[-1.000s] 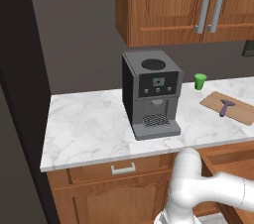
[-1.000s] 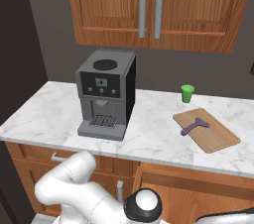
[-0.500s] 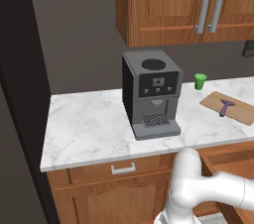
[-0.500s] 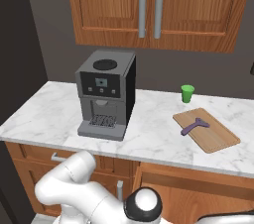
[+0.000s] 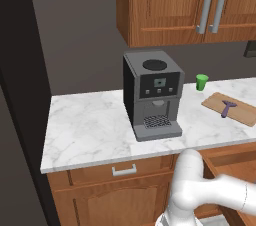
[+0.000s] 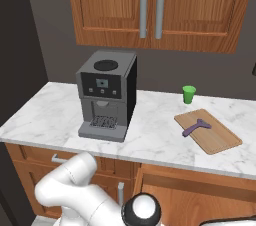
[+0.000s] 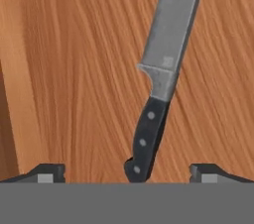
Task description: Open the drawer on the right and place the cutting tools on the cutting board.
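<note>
Nothing moved | fingers (image 7: 127,172) wide apart; straddling knife (image 7: 161,77) handle; untouched

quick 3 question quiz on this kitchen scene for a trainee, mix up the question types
1. True or false: the purple-handled tool already lies on the cutting board.
2. Multiple choice: in the hand view, what lies on the wood between the fingers? A) a spoon B) a knife with a black riveted handle C) the green cup
3. Fill in: the gripper is ___ (open or shut), holding nothing.

Key: 1 true; 2 B; 3 open. The knife's handle end sits between the spread fingers, untouched, so it is not yet gripped. The green cup stands on the counter behind the board, to the right of the coffee machine.
</note>
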Motion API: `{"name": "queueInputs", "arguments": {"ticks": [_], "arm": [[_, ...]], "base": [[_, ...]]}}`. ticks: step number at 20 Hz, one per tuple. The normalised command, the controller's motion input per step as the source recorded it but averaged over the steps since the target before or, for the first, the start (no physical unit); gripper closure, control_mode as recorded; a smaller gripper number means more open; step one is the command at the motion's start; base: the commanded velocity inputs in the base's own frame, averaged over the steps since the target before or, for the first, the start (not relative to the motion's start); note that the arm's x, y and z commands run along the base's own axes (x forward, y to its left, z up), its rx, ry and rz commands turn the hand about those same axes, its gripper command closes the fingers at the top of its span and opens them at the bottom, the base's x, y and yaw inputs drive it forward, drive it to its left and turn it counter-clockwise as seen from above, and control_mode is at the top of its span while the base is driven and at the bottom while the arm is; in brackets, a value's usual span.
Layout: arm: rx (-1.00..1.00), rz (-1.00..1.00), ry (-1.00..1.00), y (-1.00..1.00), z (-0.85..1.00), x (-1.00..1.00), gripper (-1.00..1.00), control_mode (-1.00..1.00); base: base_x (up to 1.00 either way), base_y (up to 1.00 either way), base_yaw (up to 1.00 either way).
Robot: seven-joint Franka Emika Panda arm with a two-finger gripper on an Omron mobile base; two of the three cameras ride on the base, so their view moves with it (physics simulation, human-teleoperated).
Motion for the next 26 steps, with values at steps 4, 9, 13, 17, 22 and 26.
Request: {"name": "queueInputs", "arguments": {"ticks": [4,9,13,17,22,26], "arm": [[-0.24,-0.08,-0.11,0.24,0.0,0.03,-1.0,-1.0],[-0.26,-0.11,-0.04,0.25,0.0,0.18,-1.0,-1.0],[-0.25,-0.12,0.0,0.07,-0.03,0.21,-1.0,-1.0],[-0.25,-0.12,0.0,0.0,-0.2,0.16,-1.0,-1.0],[-0.2,-0.07,0.0,0.0,-0.26,0.02,-1.0,-1.0],[-0.13,-0.04,0.0,0.0,-0.2,0.0,-1.0,-1.0]], "base": [[0.0,0.0,0.0],[0.0,0.0,0.0],[0.0,0.0,0.0],[0.0,0.0,0.0],[0.0,0.0,0.0],[0.0,0.0,0.0]]}}
